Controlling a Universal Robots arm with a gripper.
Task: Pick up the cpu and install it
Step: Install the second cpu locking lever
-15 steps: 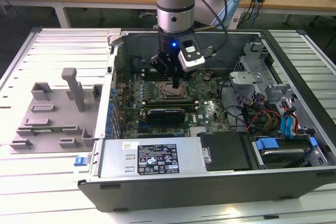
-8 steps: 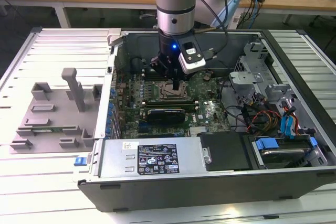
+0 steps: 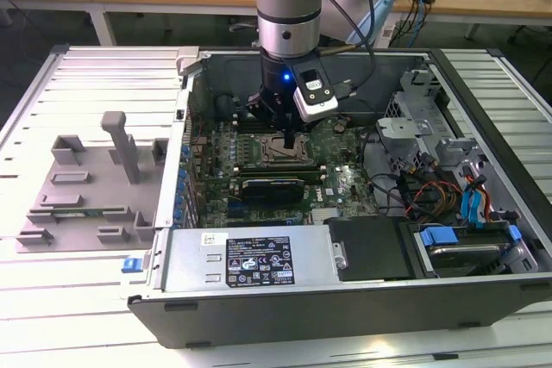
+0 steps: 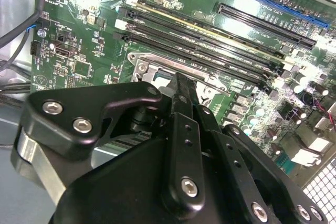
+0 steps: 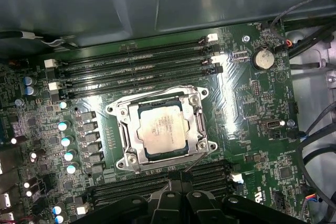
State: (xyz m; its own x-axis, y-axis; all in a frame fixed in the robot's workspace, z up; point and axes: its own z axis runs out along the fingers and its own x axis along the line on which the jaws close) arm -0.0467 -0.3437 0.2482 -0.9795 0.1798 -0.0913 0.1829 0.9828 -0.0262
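An open computer case lies on its side on a slatted white surface, and one robot arm reaches straight down into it from above. On the exterior view's left, outside the case, a grey tray with raised blocks and an upright post rests on the same surface. Inside the case, the green motherboard fills the middle; a silver power supply box runs along the near wall, and a drive bay with blue tabs sits at the exterior view's right among coloured cables.

The end effector hangs low over the centre of the motherboard, directly above the socket. In the first wrist view one cpu lies flat inside the metal frame of that socket, silvery top up, and seems seated with its edges parallel to the frame. The dark fingers stand just beside the socket's edge, apart from the cpu and holding nothing. In the second wrist view the fingers appear drawn together into one narrow blade, closed on nothing.

Four long black memory slots run along one side of the socket, and further slots lie along the opposite side. One round coin battery sits near a corner of the board.
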